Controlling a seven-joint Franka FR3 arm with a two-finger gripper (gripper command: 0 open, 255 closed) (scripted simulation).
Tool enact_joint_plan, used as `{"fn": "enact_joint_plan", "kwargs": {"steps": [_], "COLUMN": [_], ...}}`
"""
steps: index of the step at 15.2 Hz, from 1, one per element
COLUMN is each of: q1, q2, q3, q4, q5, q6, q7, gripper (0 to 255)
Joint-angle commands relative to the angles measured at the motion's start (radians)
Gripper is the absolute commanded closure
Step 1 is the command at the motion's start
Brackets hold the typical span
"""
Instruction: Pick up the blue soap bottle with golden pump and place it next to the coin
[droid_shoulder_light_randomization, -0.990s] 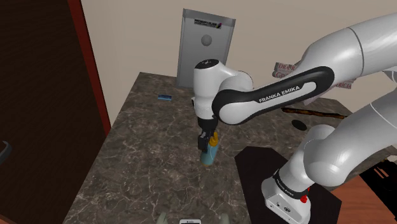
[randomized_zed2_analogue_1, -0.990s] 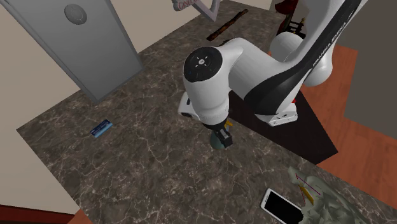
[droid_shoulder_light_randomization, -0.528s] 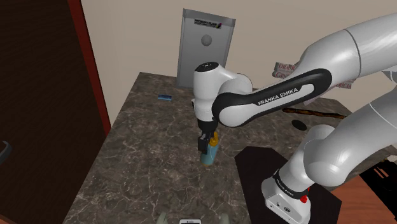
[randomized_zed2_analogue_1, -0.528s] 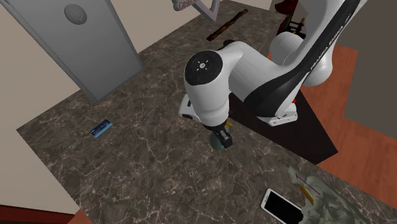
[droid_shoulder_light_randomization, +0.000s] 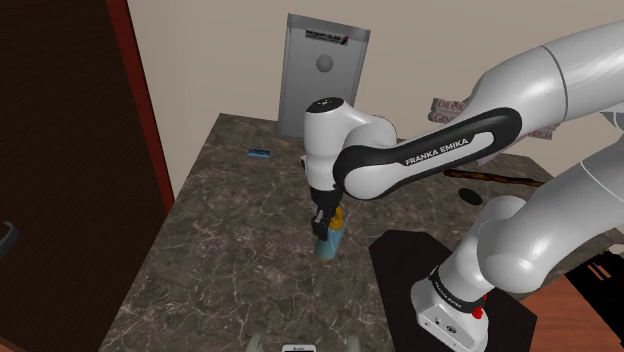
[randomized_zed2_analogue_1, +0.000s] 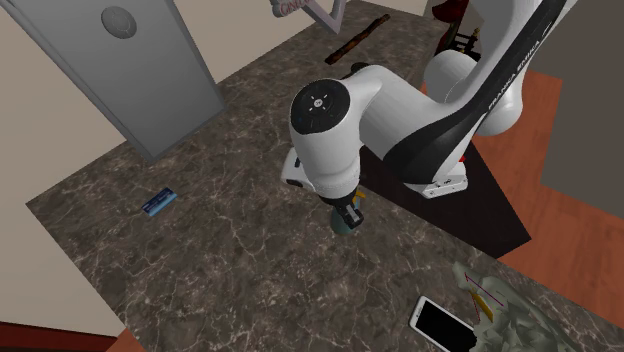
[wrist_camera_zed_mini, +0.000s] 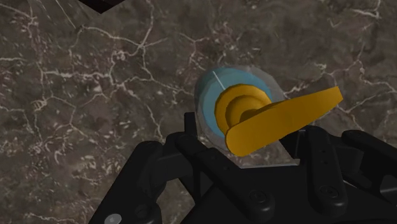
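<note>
Soap bottle, pale blue body w/ golden pump, is standing upright on dark veined countertop, approx. mid-surface, near black base plate of the stand.

- Gripper: black, hanging from white arm and pointing straight down over the bottle. In wrist view its fingers are sitting either side of the bottle and pressing on its body; jaws are clasping it. Pump spout is sticking out toward one finger.
- Second ext. view: gripper is covering most of the bottle.
- Small blue packet: lying well apart, toward grey door.
- Phone: lying near countertop edge, screen dark.
</note>
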Motion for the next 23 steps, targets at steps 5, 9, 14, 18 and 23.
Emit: {"fn": "enact_joint_plan", "kwargs": {"steps": [5,9,14,18,23], "q1": [0.001,0.002,0.003,0.003,0.003], "q2": [-0.018,-0.051,-0.085,-0.108,-0.13], "q3": [-0.003,-0.009,-0.017,-0.023,-0.031], "q4": [0.012,0.041,0.081,0.117,0.166], "q5": [0.004,0.01,0.015,0.018,0.019], "q6": [-0.03,-0.09,-0.163,-0.221,-0.292], "q7": [-0.005,-0.013,-0.021,-0.027,-0.032], "gripper": [255,255,255,255,255]}}
